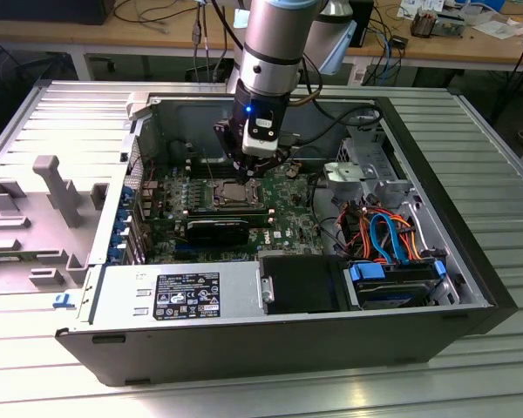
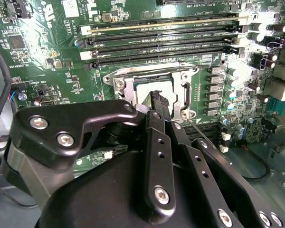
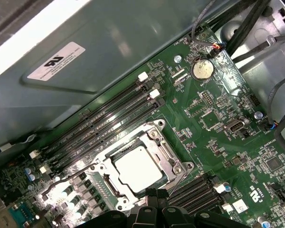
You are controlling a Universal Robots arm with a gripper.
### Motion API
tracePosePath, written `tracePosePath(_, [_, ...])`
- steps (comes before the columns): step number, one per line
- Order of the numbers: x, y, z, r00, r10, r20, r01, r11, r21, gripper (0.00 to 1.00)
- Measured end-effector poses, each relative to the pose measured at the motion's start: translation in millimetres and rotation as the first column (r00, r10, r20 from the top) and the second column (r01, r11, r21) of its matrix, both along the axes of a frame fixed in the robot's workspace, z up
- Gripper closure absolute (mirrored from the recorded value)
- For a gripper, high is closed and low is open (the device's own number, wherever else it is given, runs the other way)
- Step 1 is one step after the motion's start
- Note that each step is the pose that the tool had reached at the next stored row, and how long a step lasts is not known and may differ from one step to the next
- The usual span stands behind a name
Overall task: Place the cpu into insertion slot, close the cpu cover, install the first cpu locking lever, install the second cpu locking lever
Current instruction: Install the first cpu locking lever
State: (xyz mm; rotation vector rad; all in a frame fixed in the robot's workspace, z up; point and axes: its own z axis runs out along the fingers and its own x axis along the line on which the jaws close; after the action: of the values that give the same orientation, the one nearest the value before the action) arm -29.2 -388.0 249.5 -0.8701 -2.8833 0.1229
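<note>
The cpu [image 3: 137, 169] lies flat in the insertion slot [image 3: 155, 129], its silvery top showing through the window of the cpu cover [image 3: 168, 162], which lies down over it. In the second wrist view the cpu [image 2: 147, 92] and cover [image 2: 129, 90] sit just beyond my fingertips. A thin wire lever [image 3: 186, 175] runs along one side of the socket and looks angled away from it [image 2: 202, 133]. My gripper [image 1: 247, 167] hangs just above the socket's edge, shut with nothing in it [image 3: 152, 193]. Whether it touches the cover I cannot tell.
The green motherboard [image 1: 288, 213] lies inside an open computer case [image 1: 471, 287]. Long black memory slots [image 3: 109, 123] run beside the socket. Cables [image 1: 383, 231], a drive cage [image 1: 362, 174] and a power supply [image 1: 183, 292] crowd the case. A grey moulded tray [image 1: 44, 218] sits outside, at the exterior view's left.
</note>
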Motion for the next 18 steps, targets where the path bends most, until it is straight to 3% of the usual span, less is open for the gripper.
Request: tracePosePath(18, [0.0,0.0,0.3,0.9999,0.013,0.0,-0.013,0.9999,0.0,0.89])
